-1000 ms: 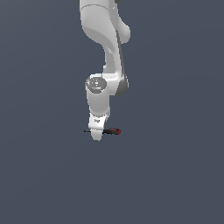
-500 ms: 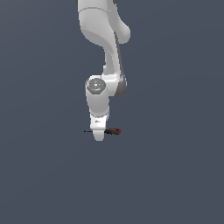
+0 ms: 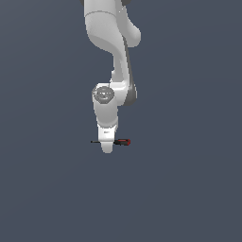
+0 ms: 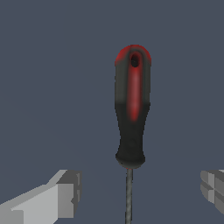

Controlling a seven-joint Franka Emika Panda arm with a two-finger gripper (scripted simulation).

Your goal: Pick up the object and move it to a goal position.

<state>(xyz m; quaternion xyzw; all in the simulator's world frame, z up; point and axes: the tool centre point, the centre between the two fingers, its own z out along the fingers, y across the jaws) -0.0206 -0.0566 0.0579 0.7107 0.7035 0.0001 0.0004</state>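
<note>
The screwdriver point(image 3: 122, 142) lies flat on the dark grey floor, its black-and-red handle toward the exterior view's right and its thin shaft poking out to the left of the gripper. In the wrist view the handle point(image 4: 132, 109) is close up, with the shaft running down between the fingers. My gripper point(image 3: 108, 147) hangs straight down over the shaft, close to the floor. It is open: in the wrist view the gripper point(image 4: 140, 188) has one finger point(image 4: 57, 197) on each side of the shaft, both well apart from it.
The white arm point(image 3: 111, 56) comes down from the top of the exterior view. The plain dark grey floor point(image 3: 189, 189) spreads all around.
The arm has sunk very slightly toward the screwdriver. The screwdriver has not moved.
</note>
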